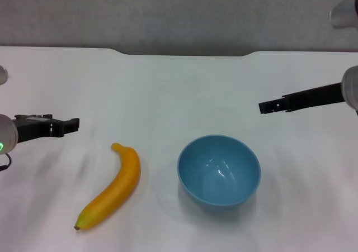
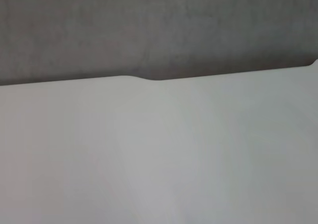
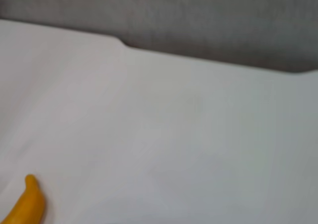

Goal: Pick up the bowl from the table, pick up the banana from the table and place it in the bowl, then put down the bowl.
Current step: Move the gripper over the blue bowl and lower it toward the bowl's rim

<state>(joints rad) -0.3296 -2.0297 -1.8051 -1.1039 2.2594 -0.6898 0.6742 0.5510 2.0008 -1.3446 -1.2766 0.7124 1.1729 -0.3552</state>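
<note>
The light-blue bowl (image 1: 219, 171) stands upright and empty on the white table (image 1: 179, 90), right of centre near the front. The yellow-orange banana (image 1: 111, 188) lies on the table to the bowl's left, its stem end pointing away from me; its stem end also shows in the right wrist view (image 3: 27, 204). My left gripper (image 1: 71, 125) hovers at the left edge, behind and left of the banana. My right gripper (image 1: 264, 106) reaches in from the right, behind and right of the bowl. Neither gripper touches anything.
The table's far edge has a shallow notch (image 1: 184, 53), with a grey wall behind it. The left wrist view shows only bare tabletop (image 2: 159, 159) and that far edge.
</note>
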